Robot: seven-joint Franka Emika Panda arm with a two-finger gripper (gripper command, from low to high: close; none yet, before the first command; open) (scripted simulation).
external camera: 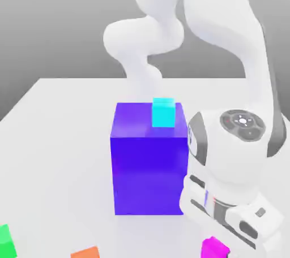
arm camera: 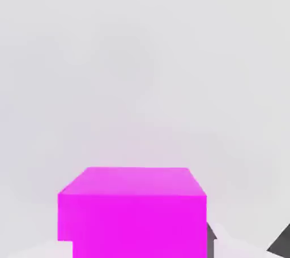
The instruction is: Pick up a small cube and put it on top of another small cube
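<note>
The gripper (external camera: 226,245) hung low at the bottom of the exterior view, toward that view's right, its white hand casing bent down close to the table (external camera: 62,138). Whether the fingers stood apart or were closed on anything could not be told. The small magenta cube (external camera: 214,248) sat right at the gripper's lower end, partly covered by the white casing; whether it touched the fingers or rested on the table could not be made out. In the hand view the same cube (arm camera: 133,214) loomed close to the camera, a flat, evenly coloured block with sharp edges, its top face a shade lighter than its front.

Beside the hand, toward the exterior view's left, stood the big purple-blue block (external camera: 148,163), smooth, matte and square-sided, much larger than the magenta cube. On its top, toward the right side, sat a small cyan cube (external camera: 163,112), upright and touching the block's upper face.

Along the bottom edge of the exterior view lay an orange cube (external camera: 86,252) and, well apart at the left corner, a green cube (external camera: 5,241), both cut off by the frame. The table was plain pale grey, and the arm (external camera: 221,19) rose above it in glossy, rounded white segments.
</note>
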